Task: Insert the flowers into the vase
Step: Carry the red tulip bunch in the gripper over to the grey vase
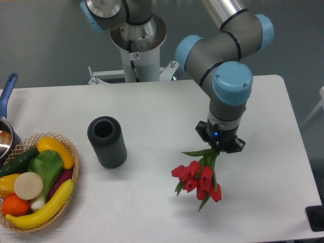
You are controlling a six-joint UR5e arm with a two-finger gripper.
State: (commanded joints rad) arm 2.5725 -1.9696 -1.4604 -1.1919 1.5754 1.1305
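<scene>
Red tulip heads of the flowers [198, 180] hang nearest the camera, just above the worktop [152, 212]. Their green stems run up into the hand [218, 146], which is closed on them. They look light, soft and easily crushed; the bundled stems are the right hold. The vase [107, 142] stands upright well to the left, mouth open.
</scene>
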